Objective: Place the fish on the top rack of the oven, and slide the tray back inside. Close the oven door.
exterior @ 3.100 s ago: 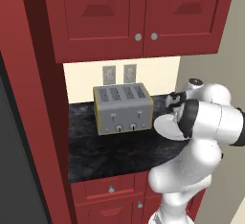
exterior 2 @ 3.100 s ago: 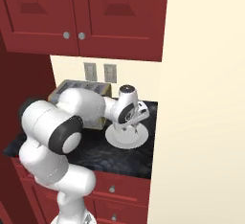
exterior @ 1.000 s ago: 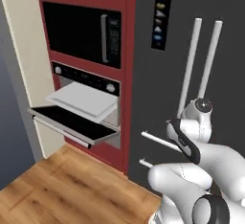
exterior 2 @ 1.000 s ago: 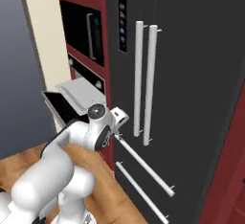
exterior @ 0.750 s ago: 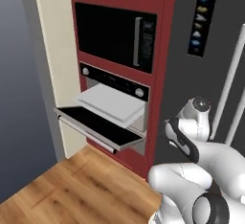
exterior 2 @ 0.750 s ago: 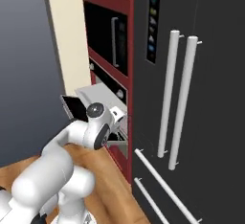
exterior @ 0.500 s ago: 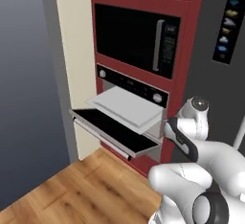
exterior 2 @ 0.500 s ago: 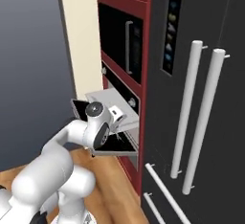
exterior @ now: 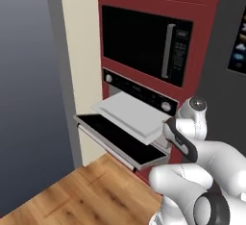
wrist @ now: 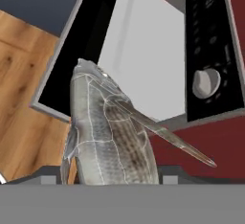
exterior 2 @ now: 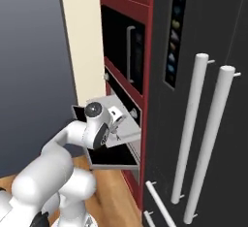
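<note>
- The fish (wrist: 107, 132) is filling the lower centre of the hand view, its long axis running up the frame and its narrow end pointing toward the upper left, over the tray's near edge; a thin fin is sticking out toward the lower right.
- The end effector (exterior 2: 116, 124) is pinching the fish, sitting at the centre left of the right base view, just beside the tray.
- The tray (exterior: 132, 114) is sticking out of the oven (exterior: 139, 94) at the centre of the left base view, above the oven door (exterior: 117, 140), which is hanging open and lying flat.
- The microwave (exterior: 149, 43) is sitting above the oven; its keypad writing is too small to read.
- A silver knob (wrist: 206, 84) is showing at the right of the hand view.
</note>
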### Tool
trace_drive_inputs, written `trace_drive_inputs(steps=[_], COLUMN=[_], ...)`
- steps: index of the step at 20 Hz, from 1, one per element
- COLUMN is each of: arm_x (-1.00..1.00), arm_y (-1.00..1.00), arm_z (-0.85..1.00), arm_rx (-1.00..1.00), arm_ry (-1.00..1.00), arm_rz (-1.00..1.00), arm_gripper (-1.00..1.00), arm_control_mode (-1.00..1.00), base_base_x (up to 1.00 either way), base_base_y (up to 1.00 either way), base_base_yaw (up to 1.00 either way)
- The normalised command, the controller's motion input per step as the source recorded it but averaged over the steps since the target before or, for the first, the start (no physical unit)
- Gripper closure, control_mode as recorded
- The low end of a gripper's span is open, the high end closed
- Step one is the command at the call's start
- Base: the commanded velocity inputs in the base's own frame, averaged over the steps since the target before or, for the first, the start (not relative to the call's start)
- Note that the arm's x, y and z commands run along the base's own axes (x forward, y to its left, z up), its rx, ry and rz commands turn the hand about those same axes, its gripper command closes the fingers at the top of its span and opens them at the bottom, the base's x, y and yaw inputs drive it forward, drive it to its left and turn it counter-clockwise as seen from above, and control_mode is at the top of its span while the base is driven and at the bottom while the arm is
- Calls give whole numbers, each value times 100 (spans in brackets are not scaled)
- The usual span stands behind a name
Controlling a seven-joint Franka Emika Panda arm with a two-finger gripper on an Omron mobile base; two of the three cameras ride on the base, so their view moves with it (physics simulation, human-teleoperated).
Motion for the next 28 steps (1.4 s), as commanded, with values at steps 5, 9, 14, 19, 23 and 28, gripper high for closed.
trace_drive_inputs(steps=[5,9,14,19,23,28], arm_x=[0,0,4,0,0,15], arm_y=[0,0,0,0,5,42], arm_z=[0,0,-1,0,-8,-31], arm_rx=[0,0,-1,0,0,0], arm_ry=[0,0,0,0,1,7], arm_rz=[0,0,0,1,0,0], arm_gripper=[100,100,100,100,100,100], arm_control_mode=[100,100,-100,-100,-100,-100], base_base_x=[95,86,44,0,0,0], base_base_y=[0,0,3,0,0,0], base_base_yaw=[6,4,0,0,0,0])
